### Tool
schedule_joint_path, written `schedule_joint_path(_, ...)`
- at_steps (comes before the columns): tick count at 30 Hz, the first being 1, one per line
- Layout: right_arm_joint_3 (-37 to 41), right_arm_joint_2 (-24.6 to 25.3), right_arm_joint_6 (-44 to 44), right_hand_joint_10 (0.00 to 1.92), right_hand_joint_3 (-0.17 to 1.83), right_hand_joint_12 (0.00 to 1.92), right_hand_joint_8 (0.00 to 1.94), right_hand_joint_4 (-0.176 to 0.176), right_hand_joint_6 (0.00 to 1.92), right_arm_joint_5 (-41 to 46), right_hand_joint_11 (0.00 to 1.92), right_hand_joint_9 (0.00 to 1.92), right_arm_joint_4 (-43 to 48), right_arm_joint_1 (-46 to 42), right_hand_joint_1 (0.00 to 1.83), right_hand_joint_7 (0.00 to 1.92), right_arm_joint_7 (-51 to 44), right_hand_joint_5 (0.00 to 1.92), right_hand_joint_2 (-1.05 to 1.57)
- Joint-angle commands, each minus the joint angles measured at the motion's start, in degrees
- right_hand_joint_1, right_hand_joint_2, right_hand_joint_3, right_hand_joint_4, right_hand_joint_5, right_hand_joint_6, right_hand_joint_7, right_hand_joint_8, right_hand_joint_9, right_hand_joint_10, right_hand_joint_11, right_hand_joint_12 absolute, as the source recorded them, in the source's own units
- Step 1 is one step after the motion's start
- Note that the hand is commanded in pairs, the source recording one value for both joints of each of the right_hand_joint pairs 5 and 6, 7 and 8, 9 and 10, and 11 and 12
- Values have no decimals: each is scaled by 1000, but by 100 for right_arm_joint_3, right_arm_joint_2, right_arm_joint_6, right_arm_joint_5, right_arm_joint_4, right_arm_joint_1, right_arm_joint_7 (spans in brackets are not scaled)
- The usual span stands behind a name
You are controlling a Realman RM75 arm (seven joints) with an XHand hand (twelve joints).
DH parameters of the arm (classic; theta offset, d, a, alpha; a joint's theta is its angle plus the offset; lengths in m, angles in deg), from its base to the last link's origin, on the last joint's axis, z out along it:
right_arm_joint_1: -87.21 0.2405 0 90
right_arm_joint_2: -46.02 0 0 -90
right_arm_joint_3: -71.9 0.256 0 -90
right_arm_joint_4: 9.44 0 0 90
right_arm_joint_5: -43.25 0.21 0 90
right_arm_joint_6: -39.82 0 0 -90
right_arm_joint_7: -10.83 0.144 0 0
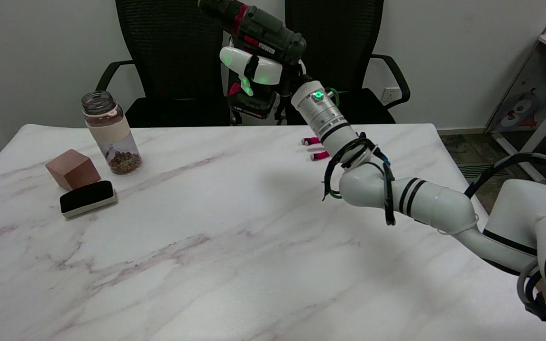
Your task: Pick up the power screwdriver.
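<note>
Gripping the power screwdriver [259, 28] by its handle, my right hand [254, 71] had its fingers wrapped around it, high above the tabletop's [206, 227] far edge. I judged the heavy battery end might twist it loose if the hold slackened. Below sat a jar of nuts [111, 132], a wooden block [72, 168], a black eraser [87, 198], and a pink flexible tripod [314, 148] partly hidden behind my forearm.

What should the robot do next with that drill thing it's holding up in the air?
Probably just hold steady, or stop lifting. The right hand already grips the power screwdriver by its handle, well clear of the table, so the pickup looks done. Its nose is nearly at the picture's top edge, so rising further gains little.
</note>
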Motion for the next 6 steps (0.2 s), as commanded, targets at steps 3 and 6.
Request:
schedule_joint_path(3,-104,-236,132,1886,768,1920,1920,176,1920,290,1920,1886,-678,-239,905,1920,-10,1920,625)
schedule_joint_path(6,-106,-209,133,1892,778,1920,1920,176,1920,307,1920,1892,-657,-284,900,1920,-10,1920,632)
